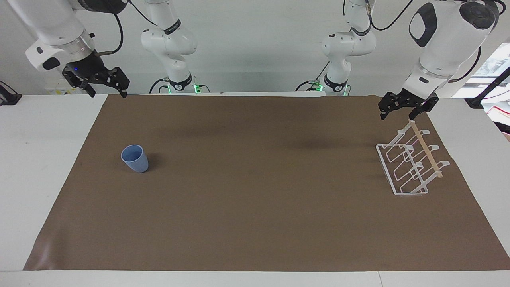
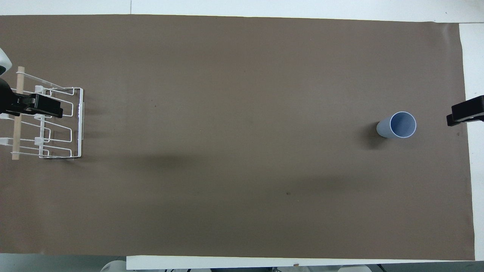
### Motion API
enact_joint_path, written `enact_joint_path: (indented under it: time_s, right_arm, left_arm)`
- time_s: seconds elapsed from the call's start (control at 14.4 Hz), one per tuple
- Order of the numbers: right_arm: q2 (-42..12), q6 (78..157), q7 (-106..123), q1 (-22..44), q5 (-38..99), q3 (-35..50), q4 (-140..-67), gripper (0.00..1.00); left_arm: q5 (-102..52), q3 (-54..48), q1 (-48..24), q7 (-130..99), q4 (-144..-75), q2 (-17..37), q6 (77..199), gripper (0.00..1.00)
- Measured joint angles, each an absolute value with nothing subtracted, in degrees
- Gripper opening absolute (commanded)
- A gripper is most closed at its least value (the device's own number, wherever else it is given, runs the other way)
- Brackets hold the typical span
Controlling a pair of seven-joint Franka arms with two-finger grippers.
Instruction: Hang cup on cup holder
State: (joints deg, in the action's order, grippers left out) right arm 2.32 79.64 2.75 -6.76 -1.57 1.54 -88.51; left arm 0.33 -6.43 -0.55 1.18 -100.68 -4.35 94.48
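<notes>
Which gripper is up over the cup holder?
The left gripper, raised over the cup holder. The right gripper hangs at the cup's end.

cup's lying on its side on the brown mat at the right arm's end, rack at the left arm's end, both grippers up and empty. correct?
One thing is off: the cup stands upright, rim up, as the facing view shows. The rest holds: the rack is at the left arm's end, and the left gripper and the right gripper are raised, holding nothing.

cup point(image 1: 134, 158) on mat point(image 1: 255, 207), right arm's end | cup holder point(image 1: 412, 163) left arm's end
</notes>
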Motion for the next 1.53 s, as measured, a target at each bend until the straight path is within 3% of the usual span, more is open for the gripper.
enact_joint_path:
  time_s: [0.7,0.91,1.11,1.32,1.53]
  right_arm:
    - [3.05,80.17,3.50,-7.97,-1.57,1.16,-91.19,1.00]
    - [5.70,94.43,9.82,-10.83,-1.56,1.10,-104.16,1.00]
    - [4.51,109.51,14.22,-13.38,-1.44,0.93,-116.13,1.00]
    - [-0.77,117.36,14.30,-13.25,-1.28,1.09,-118.34,1.00]
    - [-5.06,119.00,14.30,-13.27,-0.06,1.05,-118.27,0.98]
  left_arm:
    - [0.34,-6.43,-0.55,1.18,-100.68,-4.35,94.48,1.00]
    - [0.34,-6.43,-0.55,1.18,-100.68,-4.35,94.47,1.00]
    - [0.34,-6.43,-0.55,1.18,-100.68,-4.35,94.47,1.00]
    - [0.34,-6.44,-0.56,1.18,-100.67,-4.35,94.46,1.00]
    - [0.34,-6.69,-1.23,1.18,-100.62,-4.35,94.46,1.00]
